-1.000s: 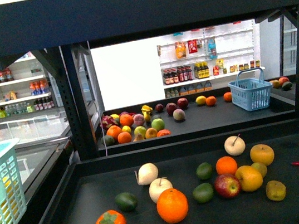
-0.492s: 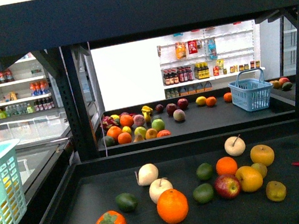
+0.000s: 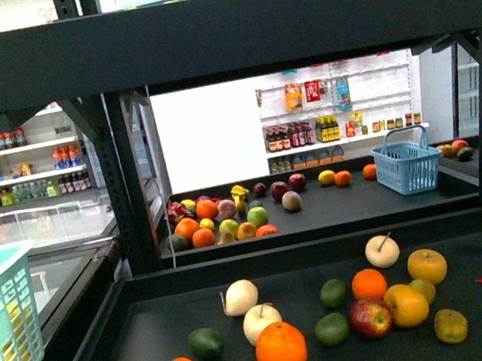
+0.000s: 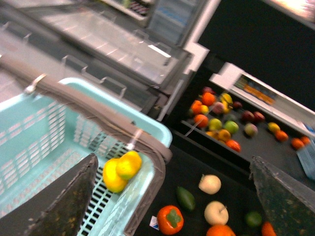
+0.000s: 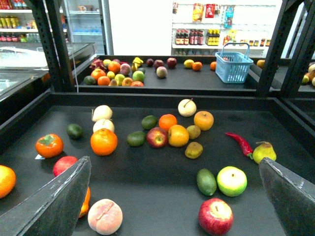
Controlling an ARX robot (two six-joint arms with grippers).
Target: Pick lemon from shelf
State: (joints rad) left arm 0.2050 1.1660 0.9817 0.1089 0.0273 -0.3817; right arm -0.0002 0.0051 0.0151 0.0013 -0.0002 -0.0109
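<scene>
Hands both spread wide and empty: left hand (image 4: 177,196), right hand (image 5: 174,201).

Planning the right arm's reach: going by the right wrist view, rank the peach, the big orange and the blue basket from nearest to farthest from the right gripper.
1. Peach, front of the tray, beside one of the fingers.
2. Big orange, mid-tray.
3. Blue basket, on the far display behind.

Basket (image 3: 7,343) left of shelf (image 3: 156,338)
</scene>
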